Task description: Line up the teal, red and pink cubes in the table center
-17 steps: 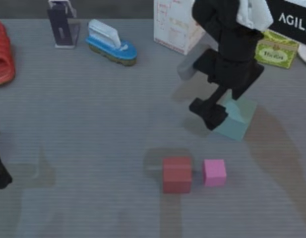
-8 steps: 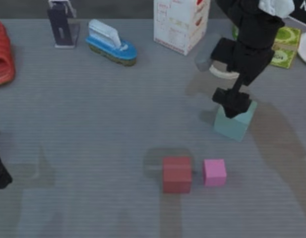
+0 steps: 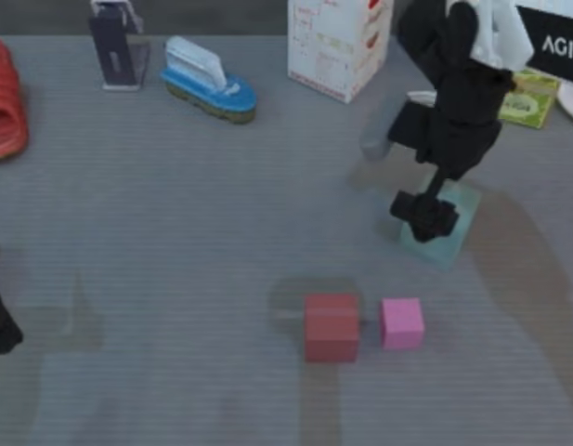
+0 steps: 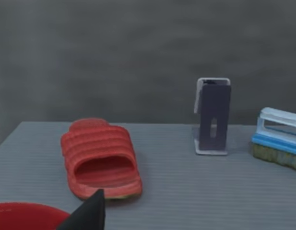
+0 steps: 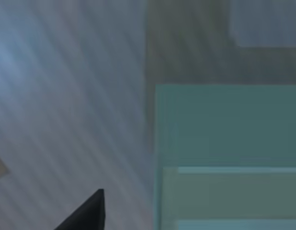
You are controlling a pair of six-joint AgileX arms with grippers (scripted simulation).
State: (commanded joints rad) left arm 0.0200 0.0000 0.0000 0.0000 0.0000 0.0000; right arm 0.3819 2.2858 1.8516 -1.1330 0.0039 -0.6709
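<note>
On the table [image 3: 175, 232], right of the middle, sits the teal cube [image 3: 453, 237]. The right gripper [image 3: 423, 216] hangs right over it, and I cannot tell if its fingers are open or shut. Nearer the front than the teal cube sits the pink cube [image 3: 401, 322], with the red cube [image 3: 331, 326] just beside it on the left. Far left of the teal cube, the left arm [image 3: 0, 321] waits at the table edge.
</note>
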